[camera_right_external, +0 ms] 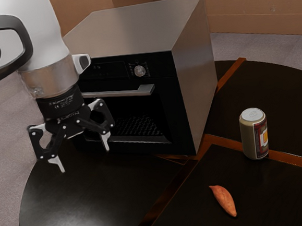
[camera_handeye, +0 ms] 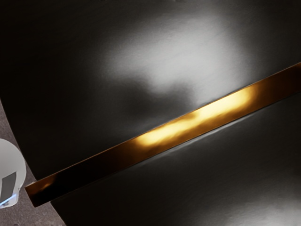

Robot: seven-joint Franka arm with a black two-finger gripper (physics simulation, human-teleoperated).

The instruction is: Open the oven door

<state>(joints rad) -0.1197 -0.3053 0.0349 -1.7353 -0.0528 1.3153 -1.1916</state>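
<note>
Your gripper (camera_right_external: 84,156) hangs spread apart before the closed oven door (camera_right_external: 172,111) — the oven (camera_right_external: 139,30) sits near the edge of the counter (camera_right_external: 90,201).

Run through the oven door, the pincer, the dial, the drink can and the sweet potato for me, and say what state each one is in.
Oven door: shut
Pincer: open, holding nothing, off the door handle
Dial: setting too small to tell
Drink can: standing upright
Sweet potato: lying on its side
</note>
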